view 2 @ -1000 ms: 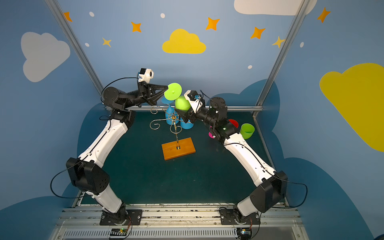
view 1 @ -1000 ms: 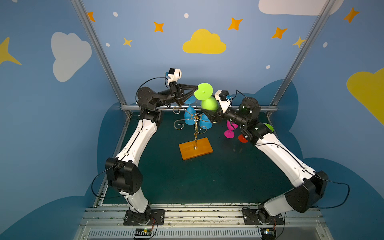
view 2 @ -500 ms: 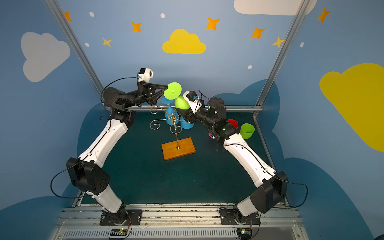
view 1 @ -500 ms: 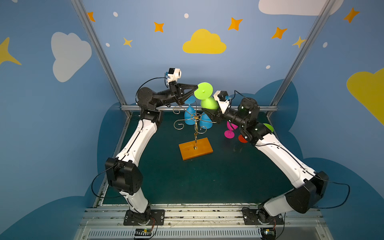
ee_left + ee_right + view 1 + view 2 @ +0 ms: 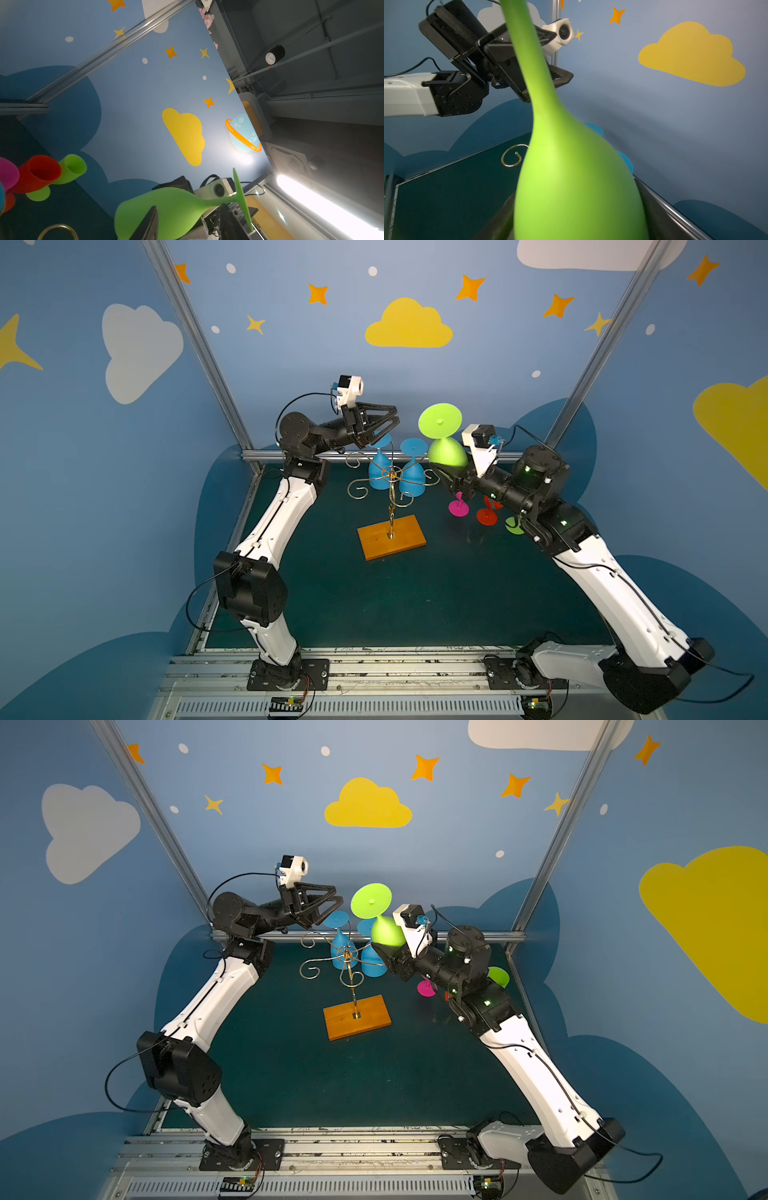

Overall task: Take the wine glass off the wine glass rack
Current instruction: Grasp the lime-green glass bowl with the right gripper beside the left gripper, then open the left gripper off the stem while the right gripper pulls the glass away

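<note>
Green wine glass (image 5: 445, 450) is hanging upper-middle of frame, foot up, beside the wine glass rack (image 5: 390, 486). Right fingers (image 5: 654, 212) are clamping its bowl; left fingers (image 5: 382, 410) are gaping empty. I'm guessing light, grippy plastic.

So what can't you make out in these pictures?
Green wine glass: its foot is cut off by the top edge of the right wrist view.
Red glass and pink glass: bowls hidden behind the right arm in both top views.
</note>
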